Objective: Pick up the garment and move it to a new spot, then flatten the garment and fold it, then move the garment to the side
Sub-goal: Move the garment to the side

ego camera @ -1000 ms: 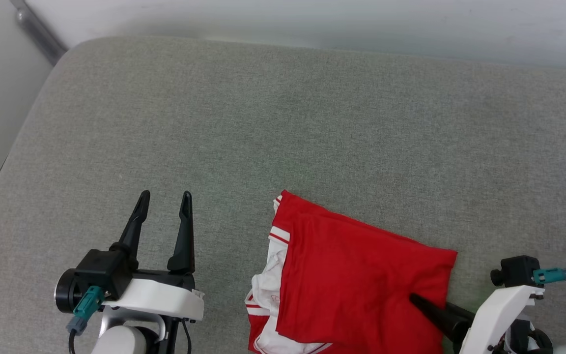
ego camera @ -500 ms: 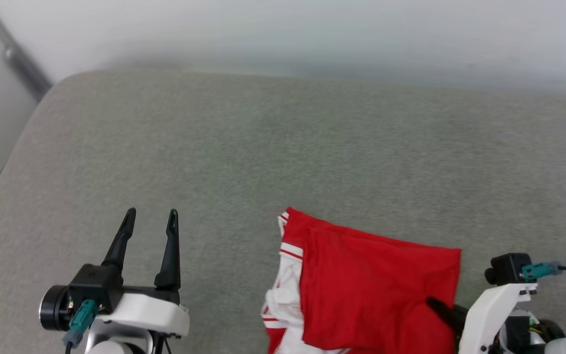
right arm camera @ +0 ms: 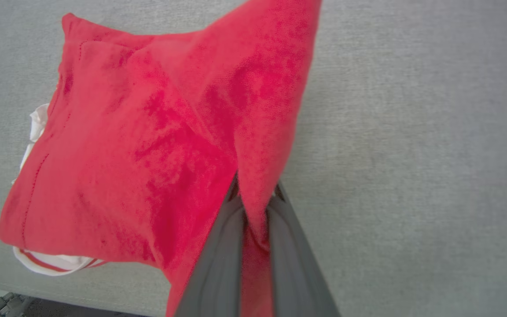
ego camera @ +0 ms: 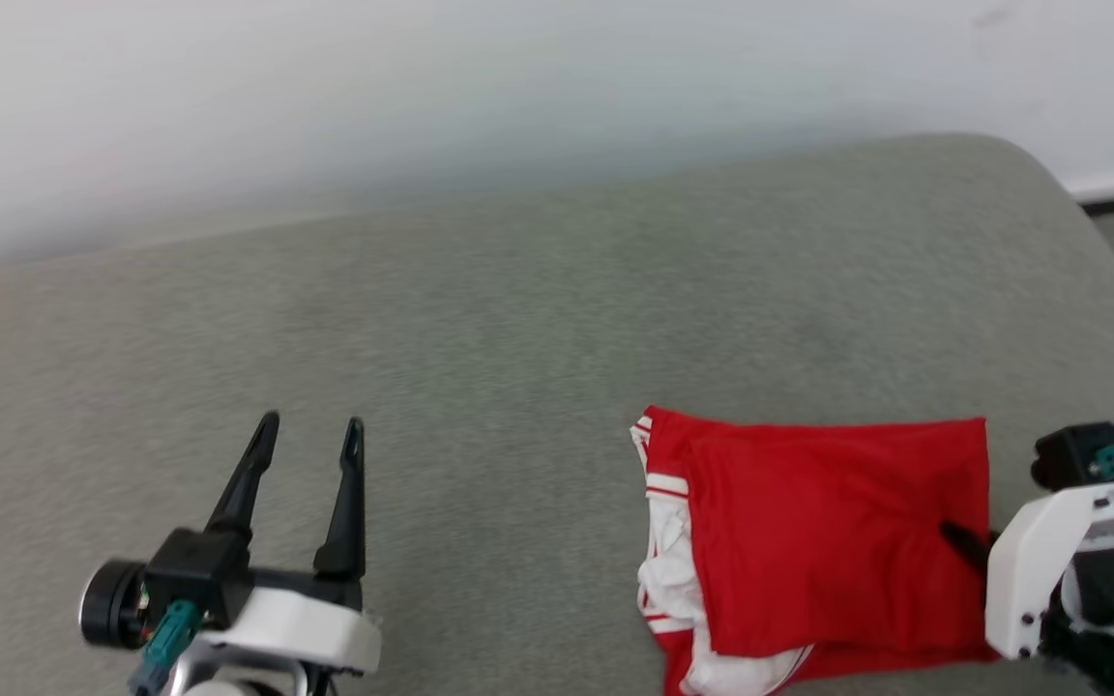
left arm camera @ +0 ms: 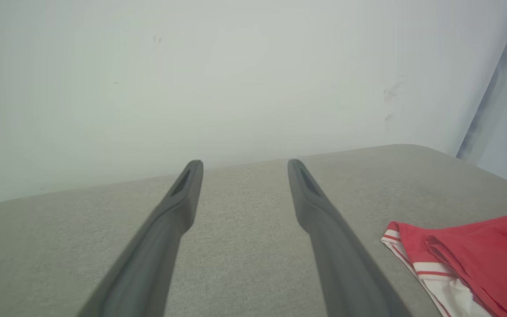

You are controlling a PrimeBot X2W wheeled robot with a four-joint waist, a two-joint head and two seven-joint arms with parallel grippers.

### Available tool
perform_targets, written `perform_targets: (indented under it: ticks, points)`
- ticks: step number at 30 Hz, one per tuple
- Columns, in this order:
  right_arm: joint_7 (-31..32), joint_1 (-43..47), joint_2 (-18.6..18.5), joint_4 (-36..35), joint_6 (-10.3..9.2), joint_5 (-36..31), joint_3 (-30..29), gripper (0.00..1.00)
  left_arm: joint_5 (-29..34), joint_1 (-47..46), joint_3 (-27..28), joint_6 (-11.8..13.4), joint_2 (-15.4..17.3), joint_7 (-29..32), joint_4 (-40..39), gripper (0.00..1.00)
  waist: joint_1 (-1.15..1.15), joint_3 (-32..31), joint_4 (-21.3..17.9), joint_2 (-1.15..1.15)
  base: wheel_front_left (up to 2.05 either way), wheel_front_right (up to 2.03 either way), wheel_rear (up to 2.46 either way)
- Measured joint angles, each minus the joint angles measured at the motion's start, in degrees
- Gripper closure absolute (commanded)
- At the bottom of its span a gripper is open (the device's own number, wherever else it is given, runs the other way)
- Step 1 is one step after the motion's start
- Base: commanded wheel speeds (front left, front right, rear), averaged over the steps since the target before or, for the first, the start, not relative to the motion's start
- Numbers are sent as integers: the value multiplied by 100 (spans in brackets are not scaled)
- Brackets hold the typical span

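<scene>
1. The garment (ego camera: 837, 541) is lying folded on the grey cushion (ego camera: 518, 319), over on the robot's right and close to the near edge; red panel on top, with a white sleeve and its striped trim poking out along the left side.
2. The right gripper (ego camera: 951, 530) comes in from the lower right corner; the white wrist is tilted and the dark tips point leftward into the right edge of the cloth.
3. From that wrist's own camera the fingers (right arm camera: 218, 255) are clamped together on a fold of the red fabric — the cloth tents up into a ridge running away from the tips; the rest of it is spread out on the cushion.
4. The left gripper (ego camera: 312, 421) sits low on the left, well apart from the garment; the arm is laid out forward, tips aimed up toward the pale wall (ego camera: 422, 87).
5. Its jaws are spread wide and released — just bare cushion showing in the gap; from the left wrist camera the garment's striped corner sits off to the right of the two prongs.
</scene>
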Motion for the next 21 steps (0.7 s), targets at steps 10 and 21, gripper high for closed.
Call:
perform_targets:
  ticks: [10,21]
  points:
    - [-758,-1117,-215,762,0,-606,-804,100,78,-862,-219,-323,131,86,-288,0,1,996,-631,0,0,0,0]
    - [-1530,-2542,-417,1585,1,-1855,-1959,100,235,-1731,-205,-576,542,286,-765,0,1,2285,-691,0,0,0,0]
